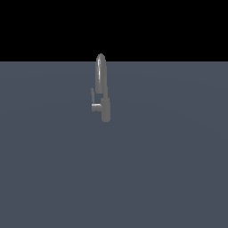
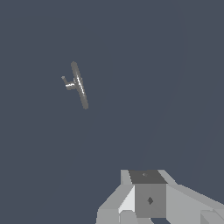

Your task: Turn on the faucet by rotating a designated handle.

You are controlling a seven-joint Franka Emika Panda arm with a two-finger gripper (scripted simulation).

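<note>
Grey faucet [image 2: 79,85] with handle [image 2: 66,83], well apart from fingers [image 2: 146,197]

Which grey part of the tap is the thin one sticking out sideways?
The handle, a slim L-shaped lever on the exterior view's left of the body; the faucet spout is far thicker and rises upright.

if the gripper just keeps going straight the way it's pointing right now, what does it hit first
Probably the bare floor. In the wrist view the gripper looks over open grey surface, while the faucet and its handle sit well off to one side. Depth is unclear, so this is a guess.
</note>
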